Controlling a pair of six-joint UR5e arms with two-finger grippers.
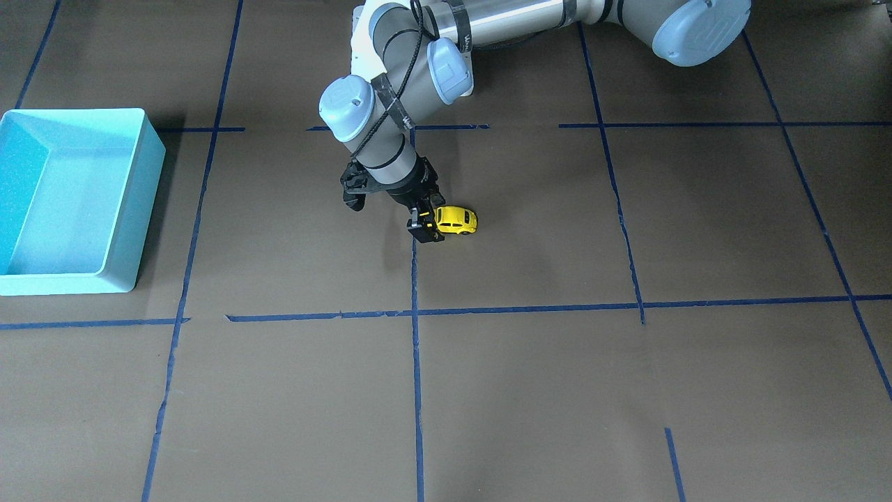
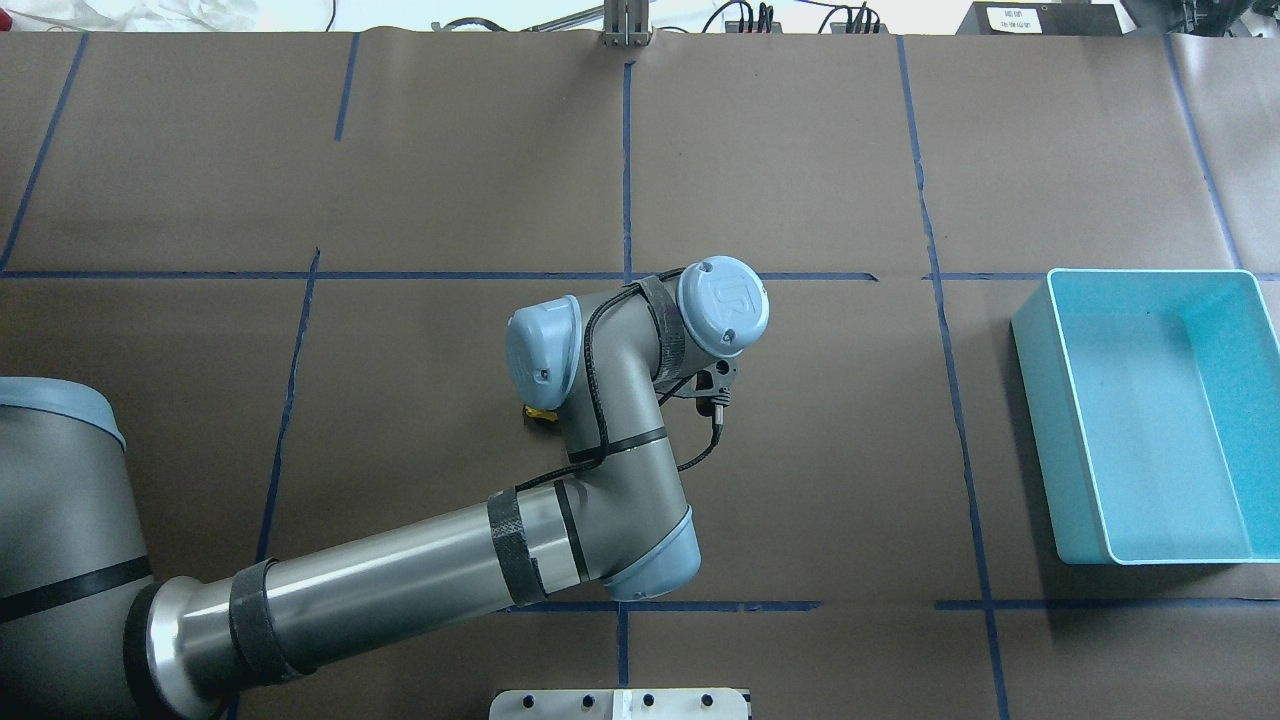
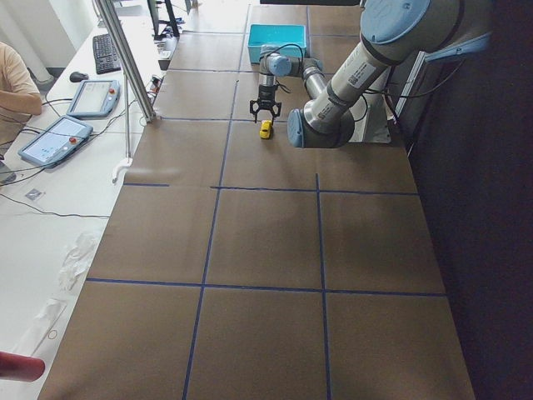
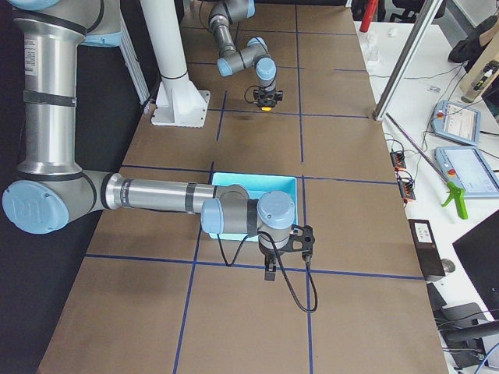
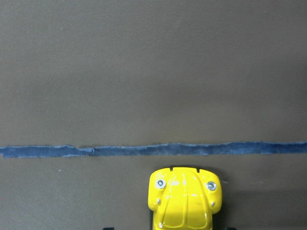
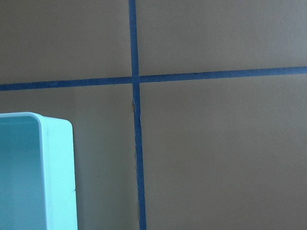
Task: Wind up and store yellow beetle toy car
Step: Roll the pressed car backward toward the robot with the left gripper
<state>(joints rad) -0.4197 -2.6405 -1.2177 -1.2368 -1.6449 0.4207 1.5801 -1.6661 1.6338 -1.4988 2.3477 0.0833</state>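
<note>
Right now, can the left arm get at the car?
Probably yes: the left gripper sits low at one end of the car, and nothing stands between them.

There is one yellow toy car (image 1: pixel 456 220), near the middle of the bench. There is one blue-green bin (image 2: pixel 1055 420), by the right end of the bench. There are two robot arms: one left arm (image 2: pixel 400 580) and one right arm (image 4: pixel 156 195). Past the far edge of the bench is one white desk (image 3: pixel 75 192). On it are two flat screens, a far screen (image 3: pixel 92 96) and a near screen (image 3: pixel 54 140). It also has one keyboard (image 3: pixel 107 52) and one mouse (image 3: pixel 79 77). One person (image 3: pixel 15 87) is beside them.
</note>
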